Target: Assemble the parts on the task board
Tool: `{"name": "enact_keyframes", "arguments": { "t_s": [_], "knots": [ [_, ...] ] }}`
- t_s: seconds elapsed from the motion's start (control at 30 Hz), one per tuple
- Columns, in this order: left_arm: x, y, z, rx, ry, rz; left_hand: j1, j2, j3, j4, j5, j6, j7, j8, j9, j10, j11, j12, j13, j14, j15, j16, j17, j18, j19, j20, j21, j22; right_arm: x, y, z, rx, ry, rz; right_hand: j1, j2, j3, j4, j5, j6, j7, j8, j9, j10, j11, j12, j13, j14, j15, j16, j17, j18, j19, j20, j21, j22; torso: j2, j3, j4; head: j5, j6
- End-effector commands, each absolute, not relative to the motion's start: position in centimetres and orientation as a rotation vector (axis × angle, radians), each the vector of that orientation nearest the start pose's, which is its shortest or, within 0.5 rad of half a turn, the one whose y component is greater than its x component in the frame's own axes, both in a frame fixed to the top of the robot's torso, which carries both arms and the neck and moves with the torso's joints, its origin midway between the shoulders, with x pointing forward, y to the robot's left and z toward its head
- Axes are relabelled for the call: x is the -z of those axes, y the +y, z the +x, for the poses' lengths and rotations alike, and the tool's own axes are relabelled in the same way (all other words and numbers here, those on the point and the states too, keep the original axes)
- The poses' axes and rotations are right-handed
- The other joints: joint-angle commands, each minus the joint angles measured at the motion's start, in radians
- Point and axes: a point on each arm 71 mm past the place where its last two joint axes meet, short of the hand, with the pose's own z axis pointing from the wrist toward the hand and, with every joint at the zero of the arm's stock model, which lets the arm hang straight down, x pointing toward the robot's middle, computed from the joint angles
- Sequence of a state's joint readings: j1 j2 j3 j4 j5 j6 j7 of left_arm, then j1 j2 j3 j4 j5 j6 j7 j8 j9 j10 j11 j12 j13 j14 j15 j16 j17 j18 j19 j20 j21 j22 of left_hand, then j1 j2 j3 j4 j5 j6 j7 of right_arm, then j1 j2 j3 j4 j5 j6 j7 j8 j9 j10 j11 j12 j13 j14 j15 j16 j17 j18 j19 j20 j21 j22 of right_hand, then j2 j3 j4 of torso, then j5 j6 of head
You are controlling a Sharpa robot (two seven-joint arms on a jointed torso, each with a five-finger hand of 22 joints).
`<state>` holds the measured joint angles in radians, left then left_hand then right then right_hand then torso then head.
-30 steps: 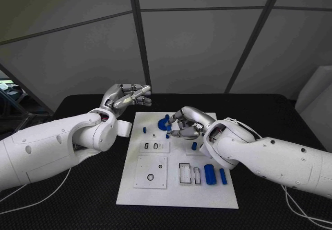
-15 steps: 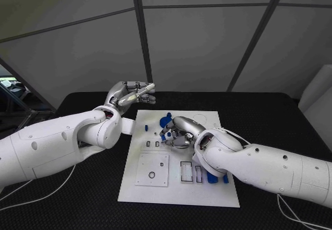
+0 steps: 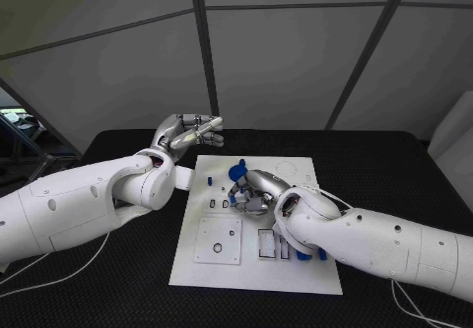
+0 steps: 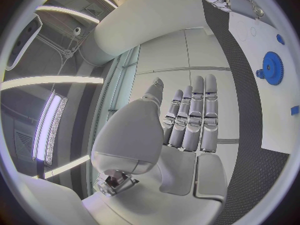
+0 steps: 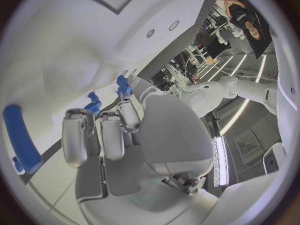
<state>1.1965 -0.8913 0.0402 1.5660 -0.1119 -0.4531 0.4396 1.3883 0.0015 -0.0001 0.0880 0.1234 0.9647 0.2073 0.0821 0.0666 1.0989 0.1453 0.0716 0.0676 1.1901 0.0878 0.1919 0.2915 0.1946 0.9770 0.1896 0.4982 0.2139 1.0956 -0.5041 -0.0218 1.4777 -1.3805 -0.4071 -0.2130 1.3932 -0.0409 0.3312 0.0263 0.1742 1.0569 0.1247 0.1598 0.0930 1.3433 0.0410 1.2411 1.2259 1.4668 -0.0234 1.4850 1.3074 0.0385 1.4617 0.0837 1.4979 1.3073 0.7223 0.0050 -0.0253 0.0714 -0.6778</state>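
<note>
Right robot hand (image 3: 252, 193) curled over task board (image 3: 254, 270), pinching blue part (image 5: 124, 84)

I count one flat white task board (image 3: 252, 270) on the table. On it sits one round blue toothed gear wheel (image 3: 236, 172) and one short blue peg (image 3: 208, 181) on its own. Two long blue bars (image 3: 303, 255) peek out beside my right forearm, partly hidden. Two black-outlined rectangular slots (image 3: 264, 243) lie next to them. Two small blue pieces (image 5: 94, 101) show near my fingertips.
</note>
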Motion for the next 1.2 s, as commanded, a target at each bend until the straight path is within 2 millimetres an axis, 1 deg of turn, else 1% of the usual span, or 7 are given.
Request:
{"name": "enact_keyframes", "arguments": {
  "t_s": [0.03, 0.13, 0.4, 0.7, 0.9, 1.1, 1.2],
  "knots": [
    [13.9, 22.9, 49.2, 1.466, 1.238, -0.979, -0.002, 0.005, -0.006, 0.002, -0.002, -0.002, 0.003, -0.006, -0.001, -0.002, 0.006, -0.006, 0.001, -0.003, 0.002, -0.005, 0.001, -0.013, -0.007, 0.002, 0.000, -0.001, 21.7, -4.5, 45.6, -0.901, 1.701, -0.088, -0.011, 0.001, 0.007, -0.002, 0.002, 0.005, 0.000, 0.007, 0.010, -0.004, -0.001, -0.004, -0.001, 0.068, -0.005, 0.001, 0.096, -0.007, 0.008, 0.001, 0.006, 0.134, -0.001, 0.0000, -0.0008, 0.004, 0.001],
    [13.9, 22.9, 49.2, 1.467, 1.239, -0.979, -0.002, 0.005, -0.006, 0.002, -0.002, -0.002, 0.003, -0.006, -0.001, -0.002, 0.006, -0.006, 0.001, -0.003, 0.002, -0.005, 0.001, -0.013, -0.007, 0.002, 0.000, -0.001, 21.9, -4.3, 45.6, -0.894, 1.713, -0.097, -0.013, 0.000, 0.006, -0.001, 0.001, 0.004, 0.000, 0.007, 0.010, -0.005, -0.001, -0.005, -0.001, 0.068, -0.005, 0.001, 0.096, -0.007, 0.008, 0.001, 0.006, 0.134, -0.001, 0.0000, -0.0010, 0.006, 0.002],
    [13.9, 22.9, 49.2, 1.468, 1.240, -0.979, -0.002, 0.005, -0.006, 0.002, -0.002, -0.002, 0.003, -0.006, -0.001, -0.002, 0.006, -0.006, 0.001, -0.003, 0.002, -0.005, 0.001, -0.013, -0.007, 0.002, 0.000, -0.001, 22.2, -4.0, 45.7, -0.877, 1.730, -0.113, -0.017, -0.002, 0.006, -0.001, -0.002, 0.001, 0.001, 0.007, 0.010, -0.007, 0.000, -0.008, -0.004, 0.067, -0.005, 0.000, 0.095, -0.006, 0.007, 0.001, 0.005, 0.132, -0.001, -0.0006, -0.0004, 0.005, 0.000],
    [14.0, 22.9, 49.2, 1.468, 1.241, -0.979, -0.003, 0.005, -0.007, 0.002, -0.002, -0.003, 0.004, -0.007, -0.001, -0.002, 0.006, -0.006, 0.001, -0.004, 0.002, -0.006, 0.002, -0.013, -0.007, 0.002, 0.000, -0.001, 22.4, -3.9, 45.8, -0.868, 1.739, -0.120, -0.017, -0.002, 0.006, -0.001, -0.002, 0.001, 0.001, 0.007, 0.010, -0.007, 0.000, -0.008, -0.004, 0.067, -0.005, 0.000, 0.095, -0.006, 0.007, 0.001, 0.005, 0.132, -0.001, -0.0008, -0.0014, 0.008, -0.002],
    [14.0, 22.9, 49.2, 1.467, 1.240, -0.979, -0.003, 0.005, -0.007, 0.002, -0.002, -0.003, 0.004, -0.007, -0.001, -0.002, 0.006, -0.006, 0.001, -0.004, 0.002, -0.006, 0.002, -0.013, -0.007, 0.002, 0.000, -0.001, 22.8, -4.0, 46.0, -0.847, 1.768, -0.133, -0.036, -0.012, 0.002, 0.003, -0.011, -0.014, 0.006, 0.000, 0.008, -0.018, 0.004, -0.022, -0.017, 0.066, -0.002, -0.003, 0.091, -0.005, 0.001, 0.003, 0.001, 0.125, -0.001, -0.0005, -0.0006, 0.008, -0.005],
    [14.0, 23.0, 49.2, 1.466, 1.239, -0.980, -0.003, 0.005, -0.007, 0.002, -0.002, -0.003, 0.004, -0.007, -0.001, -0.002, 0.006, -0.006, 0.001, -0.004, 0.002, -0.006, 0.002, -0.013, -0.007, 0.002, 0.000, -0.001, 22.9, -4.1, 46.2, -0.835, 1.771, -0.140, -0.041, -0.017, 0.002, 0.002, -0.011, -0.022, 0.008, -0.004, 0.006, -0.024, 0.006, -0.030, -0.024, 0.066, 0.000, -0.003, 0.091, -0.005, 0.001, 0.005, 0.001, 0.125, -0.001, -0.0004, -0.0008, 0.006, -0.002],
    [14.0, 23.0, 49.2, 1.466, 1.239, -0.979, -0.003, 0.005, -0.007, 0.002, -0.002, -0.003, 0.004, -0.007, -0.001, -0.002, 0.006, -0.006, 0.001, -0.004, 0.002, -0.006, 0.002, -0.013, -0.007, 0.002, 0.000, -0.001, 22.9, -4.1, 46.2, -0.831, 1.769, -0.147, -0.043, -0.020, 0.003, 0.001, -0.012, -0.029, 0.011, -0.007, 0.005, -0.027, 0.008, -0.033, -0.027, 0.066, 0.001, -0.003, 0.092, -0.004, 0.000, 0.006, 0.000, 0.124, -0.001, 0.0002, -0.0016, 0.008, -0.002]
  ]
}}
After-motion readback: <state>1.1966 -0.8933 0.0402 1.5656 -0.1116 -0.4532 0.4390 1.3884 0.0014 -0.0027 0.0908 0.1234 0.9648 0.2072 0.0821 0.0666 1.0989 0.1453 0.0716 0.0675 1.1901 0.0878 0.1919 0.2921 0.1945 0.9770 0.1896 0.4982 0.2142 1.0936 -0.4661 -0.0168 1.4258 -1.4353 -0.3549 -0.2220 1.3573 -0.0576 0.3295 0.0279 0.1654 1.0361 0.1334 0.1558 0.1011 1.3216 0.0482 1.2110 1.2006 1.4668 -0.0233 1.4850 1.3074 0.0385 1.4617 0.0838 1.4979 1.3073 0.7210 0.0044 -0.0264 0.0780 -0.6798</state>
